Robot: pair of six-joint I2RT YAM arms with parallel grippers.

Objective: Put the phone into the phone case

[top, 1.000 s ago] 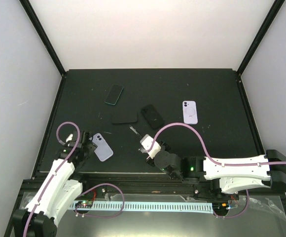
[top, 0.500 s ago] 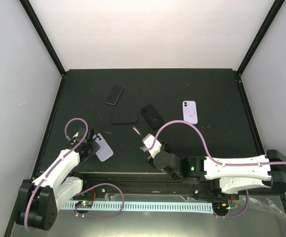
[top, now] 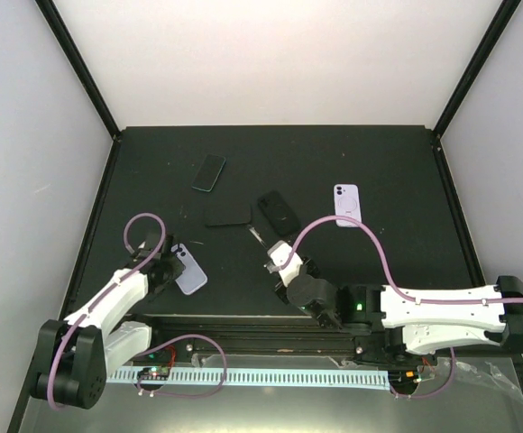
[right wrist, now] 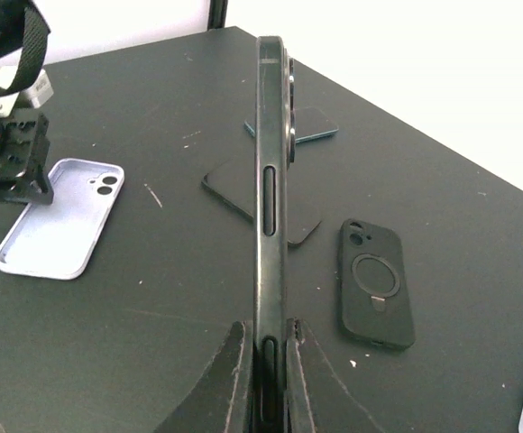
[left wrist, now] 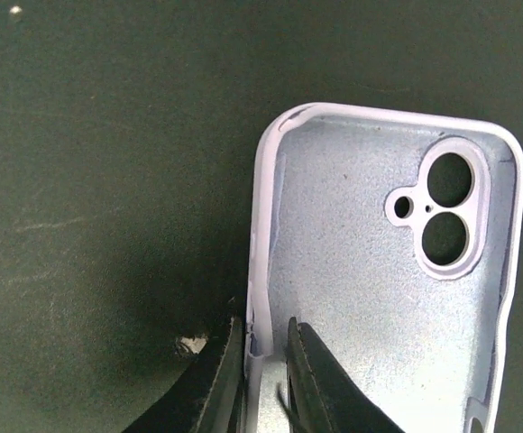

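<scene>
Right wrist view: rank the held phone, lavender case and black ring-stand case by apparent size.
1. held phone, though it is nearest the camera, so true size is unsure.
2. lavender case and black ring-stand case look about alike; not ranked.

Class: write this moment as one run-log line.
left gripper: astride wall of lavender case | right gripper: shut on dark phone, edge-up | insertion: not yet

Scuffed black tabletop (top: 379, 162) enclosed by plain white walls (top: 270, 54).

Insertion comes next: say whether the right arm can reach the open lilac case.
Probably yes: only bare table separates the right gripper from the lilac case; the left gripper pinches its side wall.
</scene>
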